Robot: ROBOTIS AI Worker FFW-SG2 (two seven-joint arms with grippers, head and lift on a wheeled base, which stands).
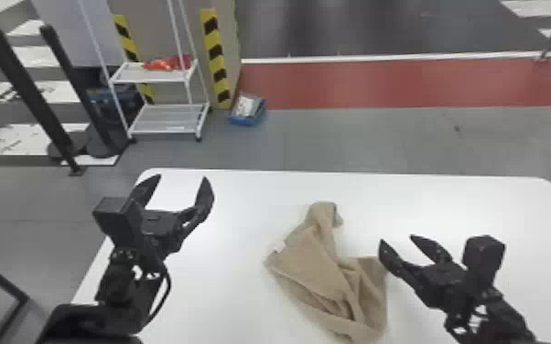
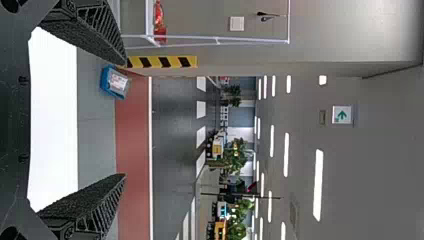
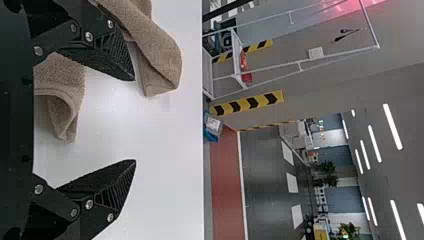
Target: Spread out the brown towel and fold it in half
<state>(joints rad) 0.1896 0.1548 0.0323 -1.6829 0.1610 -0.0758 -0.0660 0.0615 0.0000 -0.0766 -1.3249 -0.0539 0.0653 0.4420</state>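
While the brown towel (image 1: 311,265) lies rumpled at the lower centre of the head view, a narrow end pointing up the frame, the white table (image 1: 224,279) spreads smooth and bare around it, its far corners rounded. The left hand (image 1: 181,177), at centre left, is spread wide with nothing between its fingers; the right hand (image 1: 397,238), at lower right, is spread too and empty, one finger at the towel's right edge, though I can't tell if they touch. Beyond the table runs grey floor (image 1: 357,142), then a red band (image 1: 402,84) across the upper right. At upper left stands a white rack (image 1: 158,120), with a blue bin (image 1: 246,121) near a yellow-and-black striped post (image 1: 217,59). The left wrist view shows ceiling lights (image 2: 318,185) and a green arrow sign (image 2: 342,115)
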